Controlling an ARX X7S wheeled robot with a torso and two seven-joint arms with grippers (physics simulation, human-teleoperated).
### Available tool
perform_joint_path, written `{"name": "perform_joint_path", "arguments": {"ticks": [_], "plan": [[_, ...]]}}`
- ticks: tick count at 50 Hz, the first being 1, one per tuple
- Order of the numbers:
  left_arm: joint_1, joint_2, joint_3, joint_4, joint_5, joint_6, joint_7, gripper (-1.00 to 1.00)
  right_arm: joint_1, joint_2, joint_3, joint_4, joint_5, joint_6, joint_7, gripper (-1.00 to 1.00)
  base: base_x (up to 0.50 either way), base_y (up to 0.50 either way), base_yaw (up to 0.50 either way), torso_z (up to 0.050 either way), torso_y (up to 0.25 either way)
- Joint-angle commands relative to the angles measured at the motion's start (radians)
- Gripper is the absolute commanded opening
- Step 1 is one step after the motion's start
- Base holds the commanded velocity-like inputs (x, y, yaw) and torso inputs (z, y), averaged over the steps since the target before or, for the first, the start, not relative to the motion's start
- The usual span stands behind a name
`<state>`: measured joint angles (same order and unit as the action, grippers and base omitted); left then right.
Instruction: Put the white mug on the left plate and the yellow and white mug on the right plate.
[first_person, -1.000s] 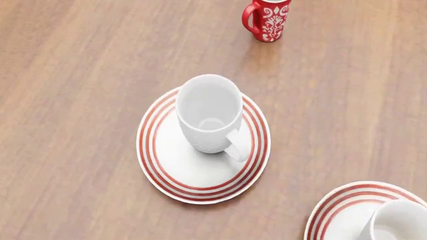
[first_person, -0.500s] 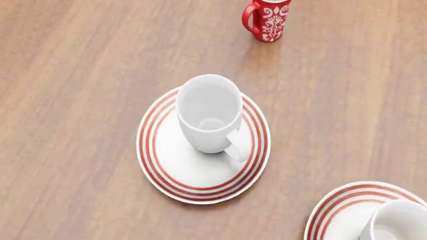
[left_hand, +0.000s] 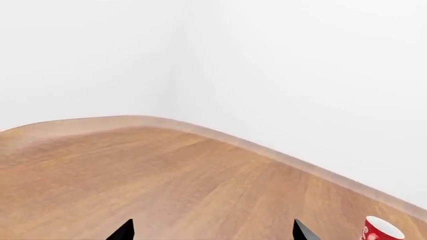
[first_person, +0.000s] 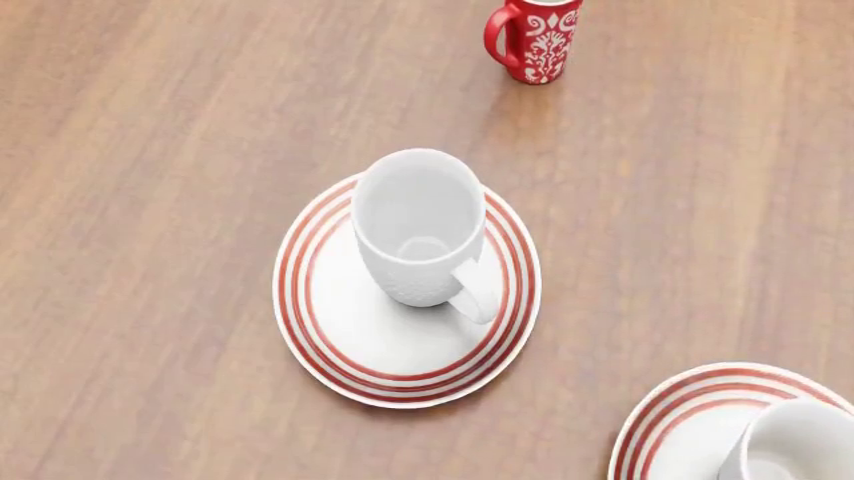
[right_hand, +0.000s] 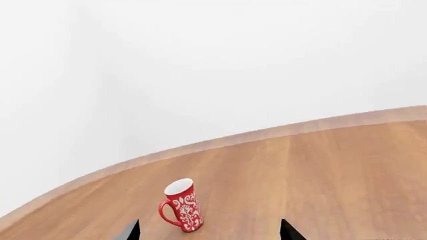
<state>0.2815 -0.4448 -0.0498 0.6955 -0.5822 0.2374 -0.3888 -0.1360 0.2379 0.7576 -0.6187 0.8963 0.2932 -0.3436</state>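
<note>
In the head view the white mug (first_person: 418, 225) stands upright on the left plate (first_person: 334, 345), its handle toward the near right. The right plate (first_person: 674, 415) shows partly at the near right corner. A mug (first_person: 801, 445) stands on it, cut off by the frame. Only its white inside shows, so I cannot tell whether it is the yellow and white mug. Neither gripper appears in the head view. In the wrist views my left gripper (left_hand: 213, 233) and my right gripper (right_hand: 210, 233) are both open and hold nothing. Each is raised above bare tabletop.
A red mug (first_person: 534, 38) with a white ornament pattern stands at the far side of the wooden table (first_person: 160, 200). It also shows in the right wrist view as the red mug (right_hand: 181, 205) and at the edge of the left wrist view (left_hand: 381, 230). White walls lie beyond the table's curved edge.
</note>
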Motion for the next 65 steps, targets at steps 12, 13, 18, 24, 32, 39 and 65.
{"name": "perform_joint_path", "arguments": {"ticks": [12,13,18,24,32,39,65], "plan": [[-0.135,-0.029,0.09,-0.065,0.04,-0.112,0.013,1.0,0.487,0.087,-0.311,0.39,-0.169,0.087,0.162,1.0,0.0,0.0,0.0,0.0,0.0],[-0.201,-0.039,0.114,-0.086,0.035,-0.164,0.011,1.0,0.521,0.074,-0.308,0.439,-0.164,0.079,0.164,1.0,0.0,0.0,0.0,0.0,0.0],[-0.446,-0.063,0.185,-0.132,-0.009,-0.343,0.012,1.0,0.613,0.05,-0.327,0.558,-0.197,0.021,0.149,1.0,0.0,0.0,0.0,0.0,0.0],[-0.76,-0.075,0.215,-0.196,-0.172,-0.566,0.02,1.0,0.675,0.046,-0.348,0.558,-0.201,0.025,0.172,1.0,0.0,0.0,0.0,0.0,0.0],[-1.037,-0.086,0.201,-0.281,-0.299,-0.731,-0.013,1.0,0.652,0.079,-0.341,0.364,-0.129,0.108,0.225,1.0,0.0,0.0,0.0,0.0,0.0],[-1.171,-0.123,0.179,-0.234,-0.379,-0.827,-0.065,1.0,0.65,0.139,-0.291,0.18,-0.017,0.215,0.325,1.0,0.0,0.0,0.0,0.0,0.0],[-1.242,-0.157,0.153,-0.202,-0.433,-0.87,-0.099,1.0,0.657,0.192,-0.246,-0.049,0.091,0.265,0.411,1.0,0.0,0.0,0.0,0.0,0.0]]}}
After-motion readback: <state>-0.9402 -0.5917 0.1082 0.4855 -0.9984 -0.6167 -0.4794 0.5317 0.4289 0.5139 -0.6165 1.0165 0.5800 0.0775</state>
